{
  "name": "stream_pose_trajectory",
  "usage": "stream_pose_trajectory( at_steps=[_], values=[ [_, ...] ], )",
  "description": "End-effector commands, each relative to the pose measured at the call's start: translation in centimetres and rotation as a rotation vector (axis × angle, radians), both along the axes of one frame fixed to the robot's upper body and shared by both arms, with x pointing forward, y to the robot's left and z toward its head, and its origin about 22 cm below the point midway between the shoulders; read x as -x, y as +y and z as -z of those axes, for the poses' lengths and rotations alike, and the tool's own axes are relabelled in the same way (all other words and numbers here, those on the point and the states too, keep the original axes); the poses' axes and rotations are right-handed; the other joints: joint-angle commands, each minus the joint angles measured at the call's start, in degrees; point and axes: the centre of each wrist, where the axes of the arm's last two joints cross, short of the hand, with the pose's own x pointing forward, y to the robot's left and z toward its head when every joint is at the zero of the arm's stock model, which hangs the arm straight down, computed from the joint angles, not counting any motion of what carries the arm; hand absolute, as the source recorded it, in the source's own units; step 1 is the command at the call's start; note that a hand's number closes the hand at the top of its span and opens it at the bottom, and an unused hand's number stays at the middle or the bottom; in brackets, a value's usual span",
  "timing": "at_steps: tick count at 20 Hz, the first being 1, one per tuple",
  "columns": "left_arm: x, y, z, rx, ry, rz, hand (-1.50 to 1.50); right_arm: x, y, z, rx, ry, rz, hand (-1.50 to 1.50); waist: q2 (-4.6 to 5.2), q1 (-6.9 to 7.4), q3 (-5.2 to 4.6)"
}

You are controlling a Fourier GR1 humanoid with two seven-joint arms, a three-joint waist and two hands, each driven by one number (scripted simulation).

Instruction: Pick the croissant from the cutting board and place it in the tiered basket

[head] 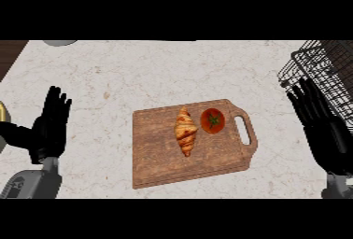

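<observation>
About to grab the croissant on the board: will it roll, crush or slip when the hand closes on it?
The croissant lies flat with tapered ends, so it probably won't roll. Its ridged, flaky-looking crust suggests it is light and may crush. The tomato sits close beside it and, being round, could roll if bumped.

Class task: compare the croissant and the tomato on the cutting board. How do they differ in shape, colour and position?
The croissant is long and tapered, lying lengthwise up the board; the tomato is round and compact. The croissant is golden-brown with darker ridges; the tomato is red with a green stem. The croissant sits near the board's middle; the tomato lies to its right, nearer the handle slot. Both rest on the cutting board, untouched by either hand.
</observation>
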Motion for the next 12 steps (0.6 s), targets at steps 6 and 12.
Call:
stream_pose_trajectory(
  at_steps=[6, 12],
  values=[
    [-1.9, -6.4, -3.6, -0.285, -0.200, 0.282, 0.00, -7.8, 7.8, -7.2, 0.050, -0.168, -0.373, 1.50, 0.29, 3.53, 0.72],
    [-1.6, -8.8, -2.9, -0.256, -0.137, 0.328, 0.00, -9.1, 10.9, -2.5, -0.153, 0.161, -0.506, -1.50, 0.20, 1.99, 0.68]
  ],
)
